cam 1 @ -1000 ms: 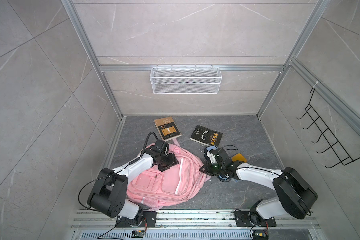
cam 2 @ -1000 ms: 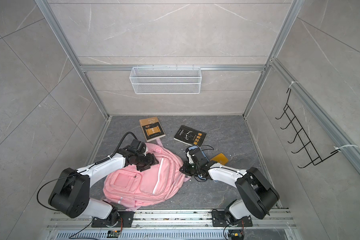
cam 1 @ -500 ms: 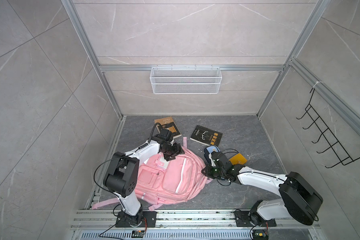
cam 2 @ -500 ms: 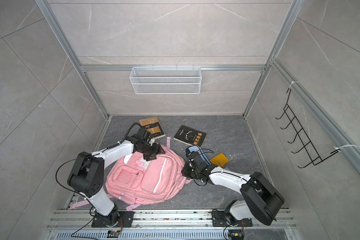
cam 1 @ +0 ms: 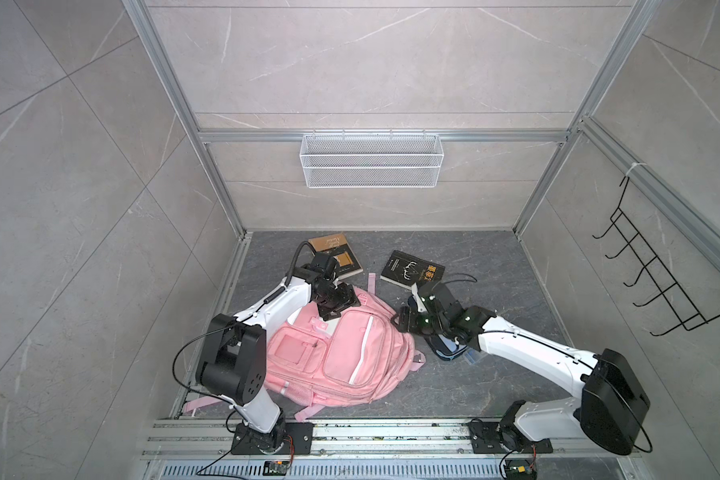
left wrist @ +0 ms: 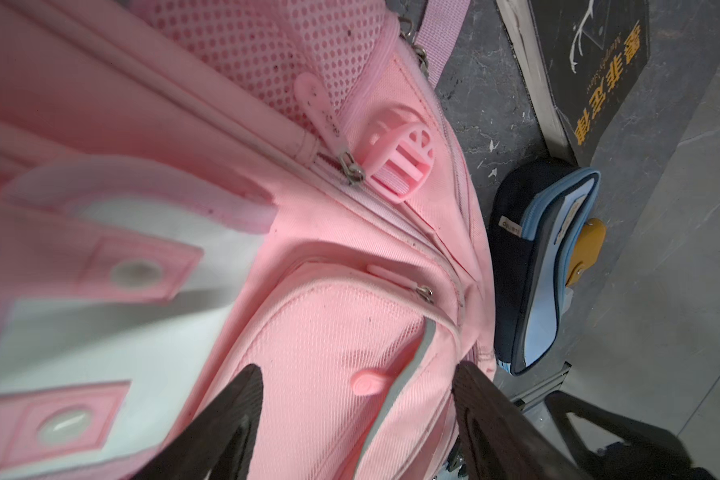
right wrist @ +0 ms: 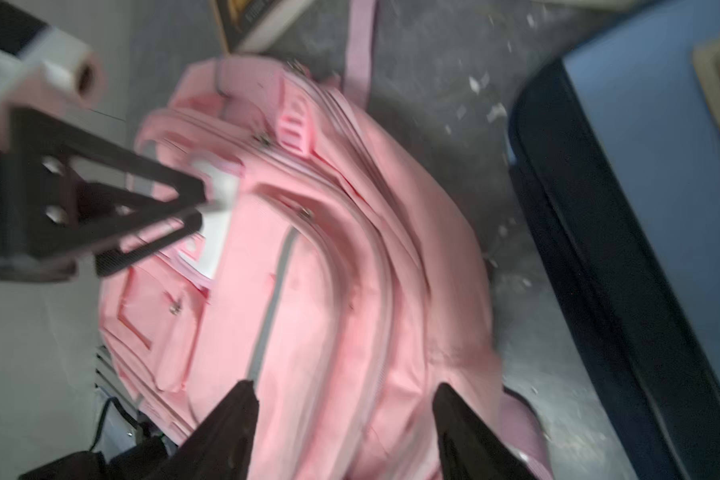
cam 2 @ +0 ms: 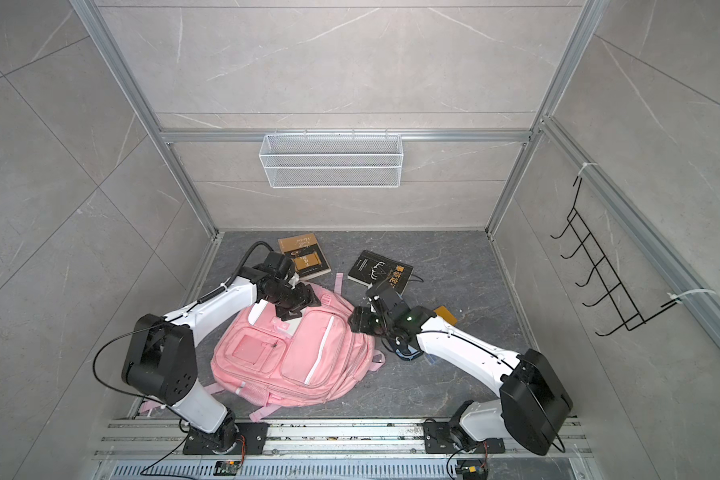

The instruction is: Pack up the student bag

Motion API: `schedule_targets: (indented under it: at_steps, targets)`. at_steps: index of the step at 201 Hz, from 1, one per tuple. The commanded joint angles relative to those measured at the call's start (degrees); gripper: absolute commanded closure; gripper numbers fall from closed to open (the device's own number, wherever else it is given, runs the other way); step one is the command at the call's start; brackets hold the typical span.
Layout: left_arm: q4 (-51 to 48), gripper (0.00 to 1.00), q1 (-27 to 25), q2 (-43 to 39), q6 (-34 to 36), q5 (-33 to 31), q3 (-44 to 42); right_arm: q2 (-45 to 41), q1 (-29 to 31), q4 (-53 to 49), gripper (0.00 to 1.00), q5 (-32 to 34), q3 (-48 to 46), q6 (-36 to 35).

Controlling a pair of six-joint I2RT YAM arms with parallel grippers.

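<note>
The right fingers (right wrist: 221, 432), nearly clenched at the right edge of the student bag (cam 1: 350, 353) a second ago, now stand released over that side. The left fingers (left wrist: 225, 415) are spread, holding nothing, at its white flap. The bag lies pockets-up on the desk (cam 1: 487, 257), its long axis running front-left to back-right, top toward the black book (cam 1: 412, 271).

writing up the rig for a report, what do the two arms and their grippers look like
The left arm and right arm match: white tubular links, bulky black joint housings, thin black cables looping alongside. The left gripper and right gripper each have two slim black tapered fingers.
</note>
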Motion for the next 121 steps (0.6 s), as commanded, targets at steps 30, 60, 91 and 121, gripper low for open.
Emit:
schedule_targets:
  at_steps: [30, 60, 91, 121]
  targets:
    - [-3.5, 0.26, 0.0, -11.5, -1.8, 0.1, -7.7, 20.0, -3.9, -10.5, 0.3, -3.3, 19.1, -10.7]
    - [-4.3, 0.26, 0.1, -17.1, -3.4, -0.3, -13.2, 30.4, -4.8, -12.3, 0.3, -8.8, 27.5, -12.3]
    - [-3.4, 0.26, 0.5, -20.3, -5.2, -0.6, -17.7, 36.7, -4.9, -12.5, 0.32, -12.7, 32.5, -12.8]
    - [0.3, 0.26, 0.8, -18.9, -6.0, 0.1, -20.5, 40.1, -4.9, -12.2, 0.33, -14.1, 34.1, -12.8]
